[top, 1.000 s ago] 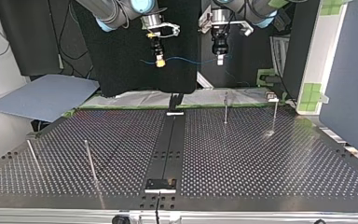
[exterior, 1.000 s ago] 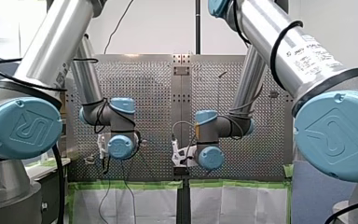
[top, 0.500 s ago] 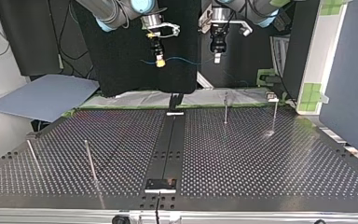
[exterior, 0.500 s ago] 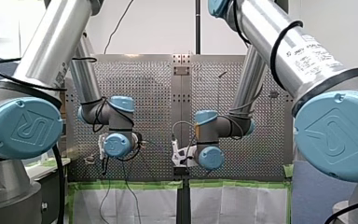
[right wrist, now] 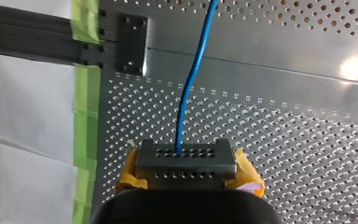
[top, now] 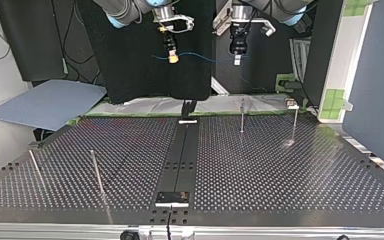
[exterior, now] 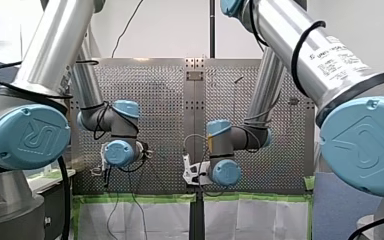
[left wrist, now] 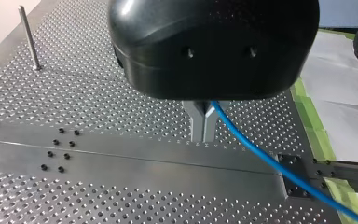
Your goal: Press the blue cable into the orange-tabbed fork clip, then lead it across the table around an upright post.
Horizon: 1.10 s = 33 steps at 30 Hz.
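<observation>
My right gripper (right wrist: 185, 156), with yellow pads (right wrist: 248, 176) showing at either side, has its fingers closed tight on the blue cable (right wrist: 188, 91). The cable leaves the tips and runs straight ahead over the perforated worktop (right wrist: 284, 140). My left gripper (left wrist: 203, 122), black with metal fingers (left wrist: 196, 125), is also pinched together on the cable. There the cable comes out beside the tips and slants away to one side above the worktop and a dark bolted plate (left wrist: 292, 179). In the top view both grippers hang well above the worktop, out past its far edge, my right one at the left and my left one at the right. They are near each other, and the cable is strung almost level between them in the air, apart from the worktop. Two thin upright posts (top: 241, 116) stand at the far right of that view, and two more posts (top: 96, 172) stand at the near left. A dark strip (top: 180, 155) runs from near to far down the middle. At its far end stands a small dark fitting (top: 187, 107) on a pale base, too small to tell whether it is the fork clip.
</observation>
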Each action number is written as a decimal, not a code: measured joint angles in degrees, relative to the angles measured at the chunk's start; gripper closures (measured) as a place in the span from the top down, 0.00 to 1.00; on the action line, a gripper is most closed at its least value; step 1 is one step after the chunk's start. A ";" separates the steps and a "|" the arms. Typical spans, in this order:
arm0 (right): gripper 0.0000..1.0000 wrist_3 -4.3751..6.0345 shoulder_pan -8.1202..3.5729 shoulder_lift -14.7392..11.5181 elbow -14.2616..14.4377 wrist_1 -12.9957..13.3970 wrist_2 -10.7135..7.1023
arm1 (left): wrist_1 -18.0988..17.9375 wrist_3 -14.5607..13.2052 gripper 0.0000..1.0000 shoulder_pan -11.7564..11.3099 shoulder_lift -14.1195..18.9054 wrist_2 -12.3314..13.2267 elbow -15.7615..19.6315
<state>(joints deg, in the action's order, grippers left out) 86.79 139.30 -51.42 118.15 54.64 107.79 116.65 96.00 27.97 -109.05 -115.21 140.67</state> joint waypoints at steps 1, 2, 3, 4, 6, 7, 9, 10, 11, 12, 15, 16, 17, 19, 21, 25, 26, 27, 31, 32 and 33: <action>0.00 0.43 0.42 -0.36 0.12 -0.43 0.43 | 0.47 0.37 0.00 -0.13 0.45 -0.01 0.10; 0.00 1.04 1.03 -0.90 0.23 -1.01 1.03 | 1.04 0.91 0.00 -0.26 1.06 -0.15 0.24; 0.00 1.48 1.48 -1.32 0.27 -1.47 1.48 | 1.50 1.34 0.00 -0.37 1.53 -0.34 0.41; 0.00 1.93 1.93 -1.76 0.27 -1.93 1.93 | 2.00 1.78 0.00 -0.47 2.00 -0.54 0.65; 0.00 3.12 2.80 -2.92 0.11 -3.11 3.12 | 3.14 2.93 0.00 -0.74 3.17 -0.86 1.51; 0.00 3.66 2.97 -3.46 0.04 -3.66 3.61 | 3.68 3.43 0.00 -0.87 3.68 -0.91 1.96; 0.00 5.00 3.05 -4.79 -0.16 -4.77 4.39 | 4.51 4.67 0.00 -1.14 4.94 -0.68 3.06; 0.00 5.56 3.00 -5.37 -0.30 -5.10 4.56 | 4.58 5.09 0.00 -1.22 5.48 -0.53 3.44; 0.00 6.28 2.93 -6.07 -0.53 -5.38 4.70 | 4.42 5.47 0.00 -1.32 6.19 -0.35 3.72; 0.00 6.78 2.86 -6.56 -0.76 -5.55 4.77 | 4.14 5.73 0.00 -1.41 6.57 -0.25 3.81; 0.00 8.27 2.68 -8.11 -1.63 -6.03 4.82 | 2.64 6.22 0.00 -1.74 6.40 -0.08 3.95; 0.00 8.59 2.63 -8.52 -1.82 -6.13 4.82 | 2.09 6.30 0.00 -1.75 6.07 -0.08 4.00; 0.00 8.89 2.58 -8.95 -1.98 -6.21 4.80 | 1.32 6.45 0.00 -1.75 5.70 -0.09 4.04; 0.00 9.11 2.48 -9.36 -2.10 -6.12 4.60 | 0.17 6.68 0.00 -1.83 5.32 -0.03 4.08; 0.00 9.29 2.33 -9.57 -2.16 -5.60 4.02 | -1.08 6.71 0.00 -2.01 5.10 -0.02 4.13; 0.00 9.47 1.99 -9.44 -2.30 -3.76 2.41 | -2.42 5.95 0.00 -2.49 4.97 -0.40 4.23; 0.00 9.46 1.81 -9.16 -2.51 -3.10 2.06 | -2.66 5.76 0.00 -2.68 4.95 -0.60 4.23; 0.00 9.44 1.66 -8.86 -2.74 -2.61 1.86 | -2.86 5.66 0.00 -2.83 4.91 -0.69 4.23; 0.00 9.40 0.99 -6.97 -4.12 -0.94 1.51 | -3.95 4.80 0.00 -3.67 3.92 -0.38 4.21; 0.00 9.45 0.86 -6.30 -4.64 -0.54 1.46 | -4.40 4.42 0.00 -4.02 3.35 -0.16 4.18; 0.00 9.50 0.77 -5.81 -5.05 -0.33 1.43 | -4.78 4.19 0.00 -4.33 2.90 0.04 4.16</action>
<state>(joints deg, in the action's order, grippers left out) 96.29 140.06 -57.23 113.10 54.31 109.22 111.86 100.19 23.63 -106.15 -115.17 144.83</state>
